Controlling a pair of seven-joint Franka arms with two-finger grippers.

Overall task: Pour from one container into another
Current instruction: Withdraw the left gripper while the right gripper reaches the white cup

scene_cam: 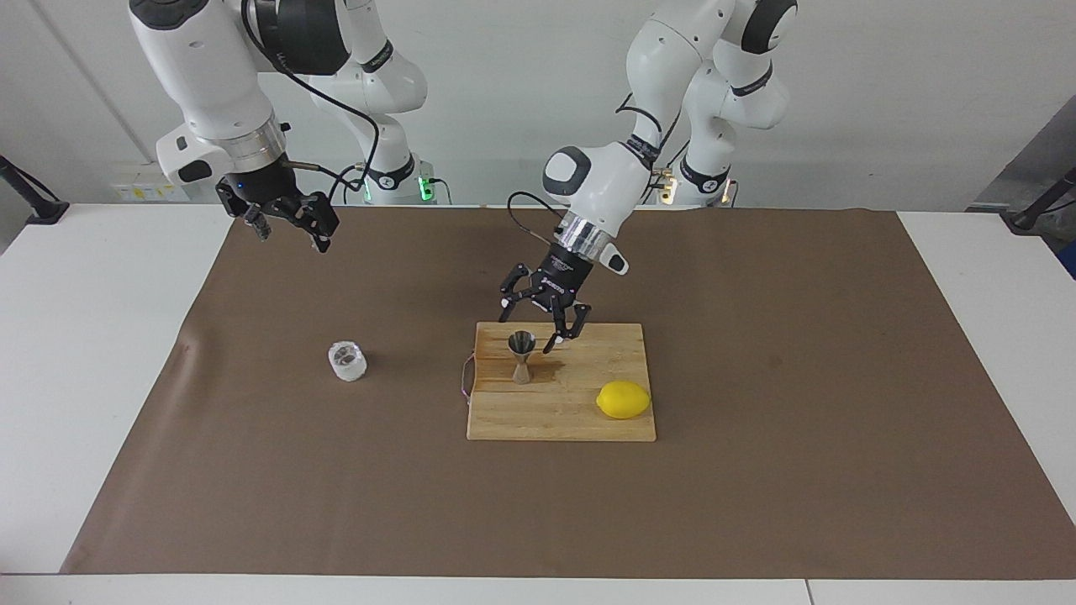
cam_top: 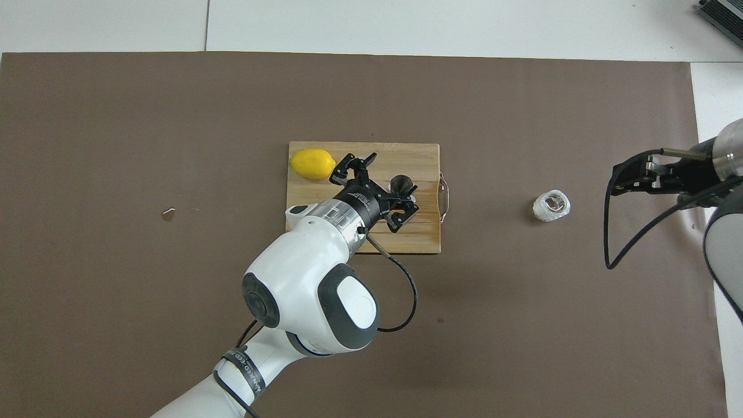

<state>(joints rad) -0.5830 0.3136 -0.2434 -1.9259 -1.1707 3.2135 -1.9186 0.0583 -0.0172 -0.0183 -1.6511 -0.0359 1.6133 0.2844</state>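
The steel hourglass jigger (scene_cam: pixel 521 357) (cam_top: pixel 401 184) stands upright on the wooden cutting board (scene_cam: pixel 580 420) (cam_top: pixel 421 157), at the board's end toward the right arm. My left gripper (scene_cam: pixel 531 328) (cam_top: pixel 380 187) hangs open just above and beside the jigger, its fingers spread and clear of it. The small clear cup (scene_cam: pixel 347 360) (cam_top: pixel 552 205) sits on the brown mat, toward the right arm's end of the table. My right gripper (scene_cam: pixel 292 237) (cam_top: pixel 613 181) waits open and empty in the air over the mat, beside the cup.
A yellow lemon (scene_cam: pixel 624 400) (cam_top: pixel 313 164) lies on the board's corner farther from the robots. A dark wet patch (scene_cam: pixel 551 370) marks the board beside the jigger. A small spot (cam_top: pixel 168 215) sits on the mat toward the left arm's end.
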